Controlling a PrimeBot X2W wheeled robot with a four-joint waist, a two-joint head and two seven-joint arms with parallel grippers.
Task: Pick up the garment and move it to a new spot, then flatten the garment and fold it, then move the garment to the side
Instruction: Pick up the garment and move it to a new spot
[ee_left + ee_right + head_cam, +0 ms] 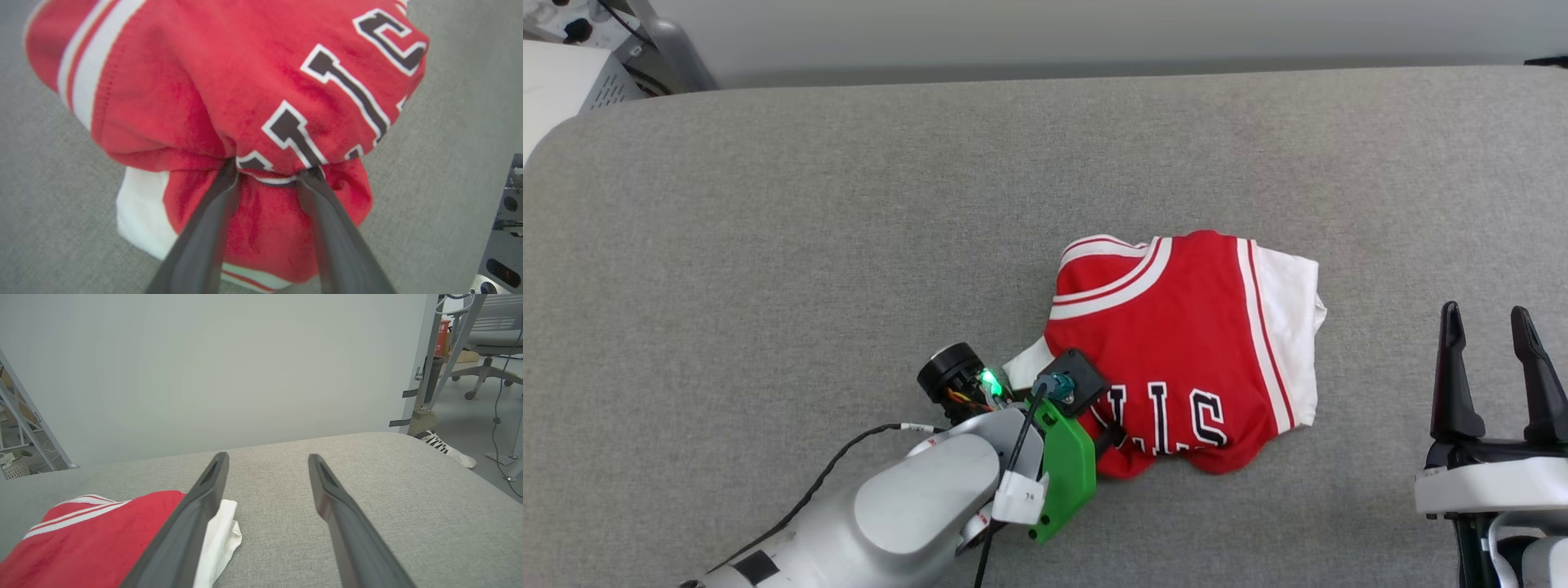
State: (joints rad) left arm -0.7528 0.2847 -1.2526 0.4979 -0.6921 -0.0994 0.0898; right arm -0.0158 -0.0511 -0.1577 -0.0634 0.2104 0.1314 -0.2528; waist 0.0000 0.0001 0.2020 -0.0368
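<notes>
The garment (pixel 1176 343) lies folded into a compact, nearly square bundle on the grey padded surface (pixel 849 204), right of centre in the head view and slightly below the middle. Its red-and-white collar trim sits at the bundle's upper left. A white sleeve with striped edging runs down its right side, so the stripes and the slightly longer side go from the top of the frame toward the bottom, leaning a little right. The black, white-outlined letters "LLS" run left to right along the lower edge, and the rest of the word is hidden behind the left arm's wrist hardware.

The left gripper (pixel 1107 437) meets the bundle at its lower left corner. In the left wrist view its two dark fingers (pixel 204 228) stand well apart. Their tips are tucked under an overhanging fold of the garment (pixel 196 81), with red cloth lying between them, and whether the hidden tips pinch any cloth cannot be told.

The right gripper (pixel 1485 310) stands at the lower right of the head view, well apart from the bundle, fingers spread and holding nothing. In the right wrist view the garment (pixel 90 539) lies at the lower left, behind the left finger of the right gripper (pixel 267 457).
</notes>
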